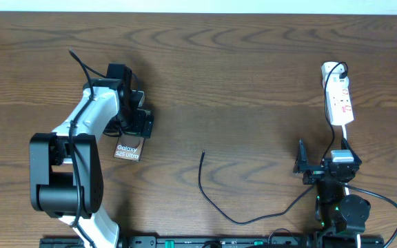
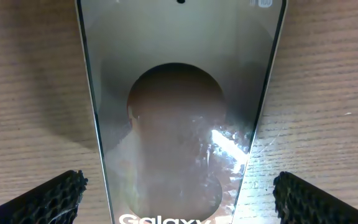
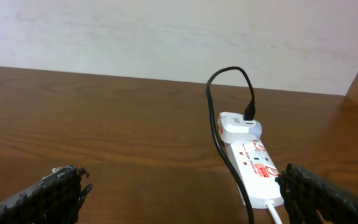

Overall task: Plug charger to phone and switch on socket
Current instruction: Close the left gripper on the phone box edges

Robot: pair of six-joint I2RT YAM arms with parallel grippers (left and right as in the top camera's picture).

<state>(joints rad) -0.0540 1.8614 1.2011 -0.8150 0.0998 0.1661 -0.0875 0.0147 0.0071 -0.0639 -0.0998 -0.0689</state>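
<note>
The wooden tabletop (image 1: 253,69) carries everything. The left jaws stand wide apart astride the phone (image 1: 127,151), which lies flat at the left. The right jaws, also apart and empty, face the socket (image 1: 338,102) at the right. The charger (image 1: 216,200) curls between them, its tip loose.

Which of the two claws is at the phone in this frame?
The left claw, open with its fingers either side of the phone. The right claw is far off, also open, near the socket.
</note>
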